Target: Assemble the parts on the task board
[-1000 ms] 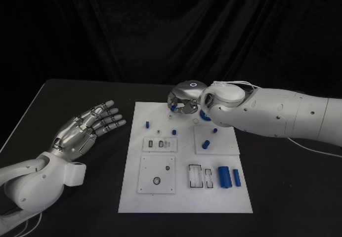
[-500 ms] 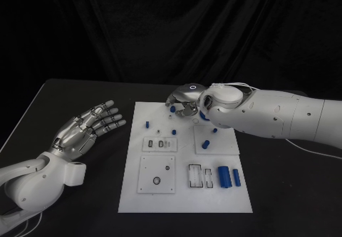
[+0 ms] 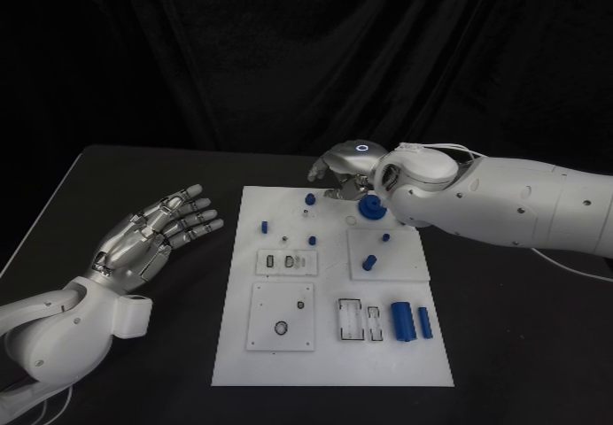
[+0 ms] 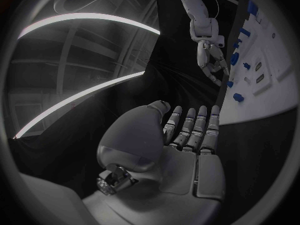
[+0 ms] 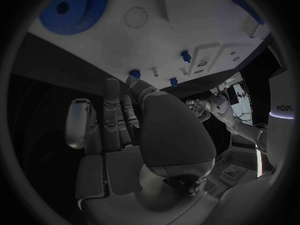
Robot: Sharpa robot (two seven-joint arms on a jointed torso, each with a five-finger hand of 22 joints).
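Observation:
The white task board [image 3: 332,354] lies in the middle of the table. A blue gear [image 3: 372,210] [image 5: 74,9] lies flat near the board's far right corner. My right hand [image 3: 347,168] [image 5: 137,130] hovers just beyond the gear at the board's far edge, its fingers apart and holding nothing. Small blue pegs [image 3: 265,226] [image 3: 369,262] stand further along the board. Two blue cylinders [image 3: 401,320] lie at its near right. My left hand [image 3: 153,235] [image 4: 187,135] is held above the table with fingers stretched out, left of the board and empty.
Pale rectangular fixture plates [image 3: 281,313] with slots and holes sit on the board's near half. Black table [image 3: 153,372] surrounds the board on all sides. My right arm [image 3: 511,208] reaches across the table's far right.
The right hand has drawn back from over the gear toward the board's far edge, so the blue gear now lies in full view. The left hand has hardly moved.

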